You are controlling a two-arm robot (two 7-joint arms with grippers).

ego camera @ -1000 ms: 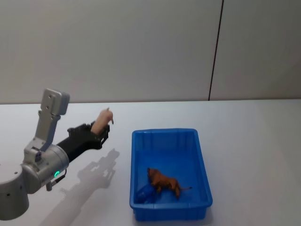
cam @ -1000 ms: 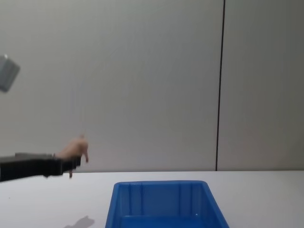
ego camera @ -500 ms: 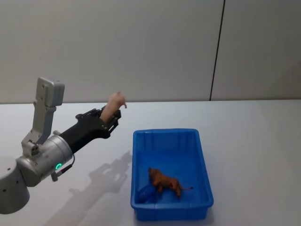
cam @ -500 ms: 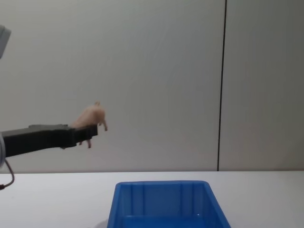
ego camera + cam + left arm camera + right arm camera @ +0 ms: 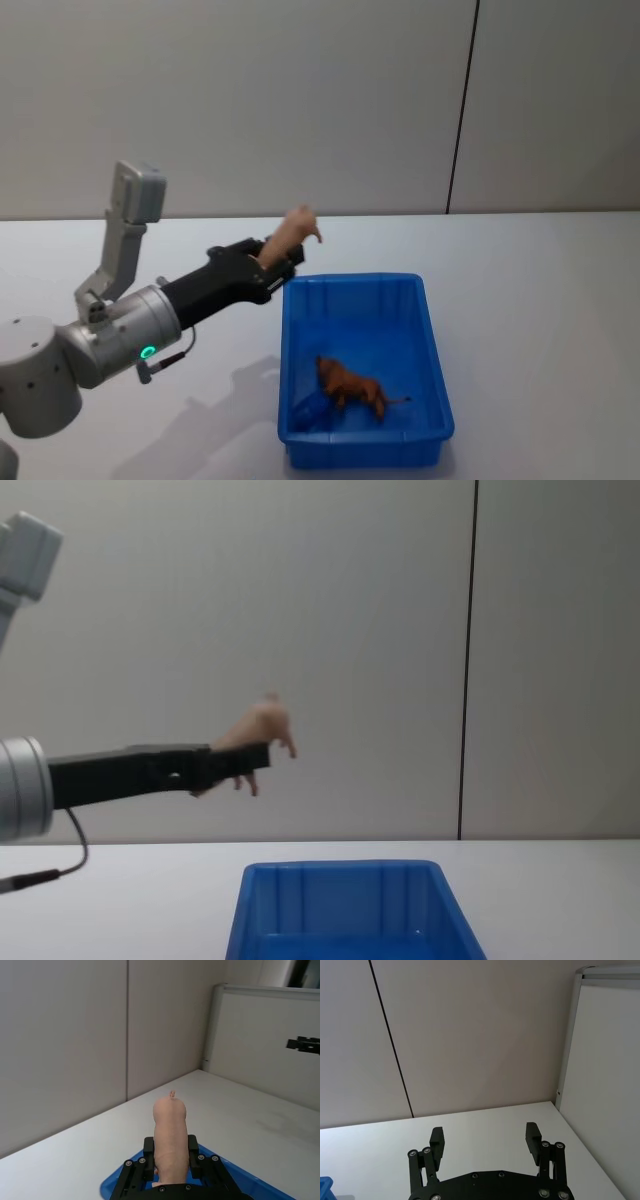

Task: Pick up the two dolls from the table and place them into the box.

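Plain grey wall panels back a bare white table (image 5: 540, 300), and across it the left claw (image 5: 272, 262) is on the move: over the last second it has climbed off the table's left side and swung inward, and now it hangs high just beside the far-left top corner of the bright blue ribbed plastic box (image 5: 432, 340), clamped tight around the smooth peach-pink soft doll (image 5: 288, 234), whose rounded end and tiny stalk poke out past the fingers (image 5: 193, 1146). Down on the box floor lies the lumpy reddish-brown soft doll (image 5: 350, 386), so that half looks done. My read: only a short carry remains before the pink one is over the opening and can be dropped. The right claw (image 5: 485, 1141) sits parked well away, jaws spread wide and holding nothing.
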